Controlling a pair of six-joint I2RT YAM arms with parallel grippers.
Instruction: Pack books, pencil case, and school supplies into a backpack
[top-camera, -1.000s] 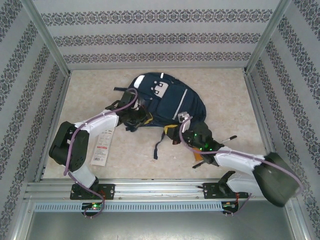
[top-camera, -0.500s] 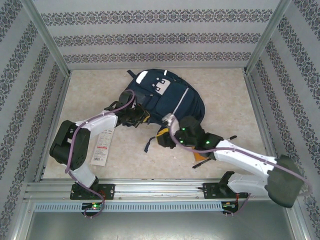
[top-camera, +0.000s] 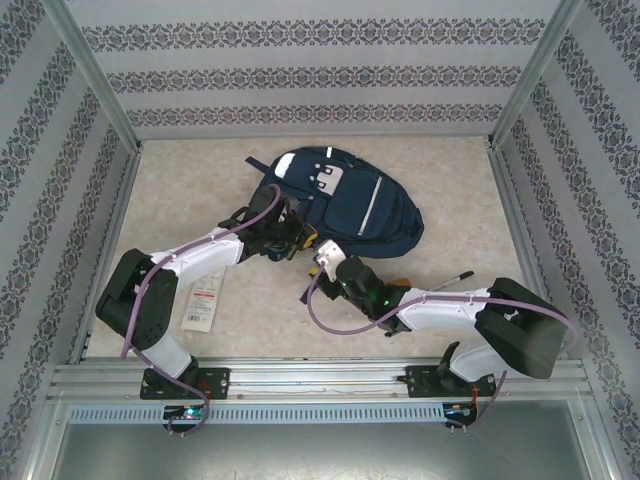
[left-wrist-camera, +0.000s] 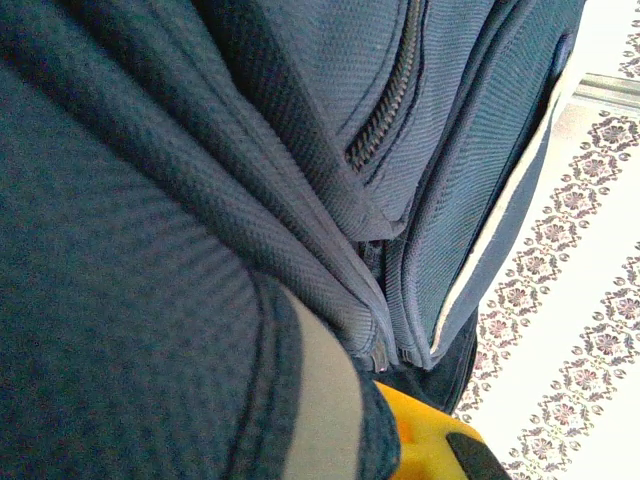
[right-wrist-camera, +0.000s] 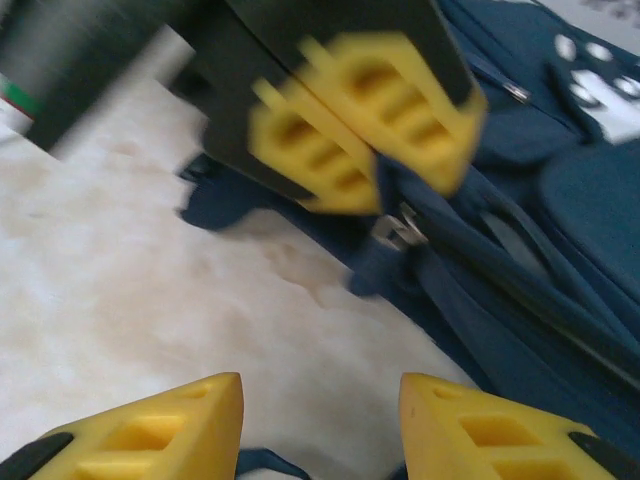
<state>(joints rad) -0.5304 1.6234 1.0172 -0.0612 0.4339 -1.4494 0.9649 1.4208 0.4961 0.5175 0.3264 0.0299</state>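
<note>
Backpack (top-camera: 350, 200) is soft, floppy fabric. Your left gripper (right-wrist-camera: 365, 135) is clamped on its edge by the zipper (right-wrist-camera: 400, 228); your right gripper (right-wrist-camera: 320, 395) is parted and empty. Likely best to pinch the opposite zipper lip.

The backpack (top-camera: 350, 200) blocks mid-table; bare tabletop (top-camera: 465, 190) lies open to its right and left.

Mottled beige table (top-camera: 180, 190) between floral-striped walls (top-camera: 300, 60).

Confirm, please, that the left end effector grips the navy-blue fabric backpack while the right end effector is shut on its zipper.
Not quite: the right wrist view shows the right end effector open over bare table. The left end effector does grip the navy-blue fabric backpack.
</note>
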